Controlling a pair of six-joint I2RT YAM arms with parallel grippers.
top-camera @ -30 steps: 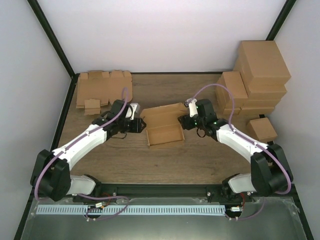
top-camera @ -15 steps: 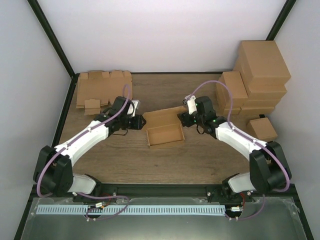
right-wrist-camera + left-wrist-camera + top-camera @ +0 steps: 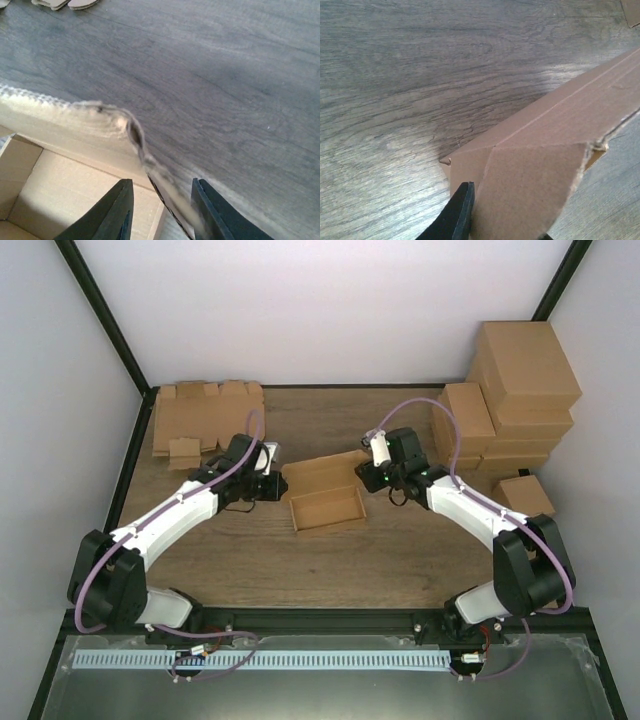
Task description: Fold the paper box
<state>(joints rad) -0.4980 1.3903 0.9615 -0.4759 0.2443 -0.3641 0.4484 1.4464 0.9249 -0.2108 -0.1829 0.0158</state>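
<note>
On the table (image 3: 400,560), paper box (image 3: 328,508), left tool (image 3: 275,487) pinching flap edge

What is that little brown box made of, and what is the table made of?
The paper box looks like thin brown cardboard, matte, with creases and a fuzzy rough edge. The table looks like wood or wood-look laminate: grain lines show, with a slight sheen.

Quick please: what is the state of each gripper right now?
Left gripper: closed on a flap of the paper box.
Right gripper: open, with its jaws on both sides of a wall edge of the paper box, not clamped.
</note>
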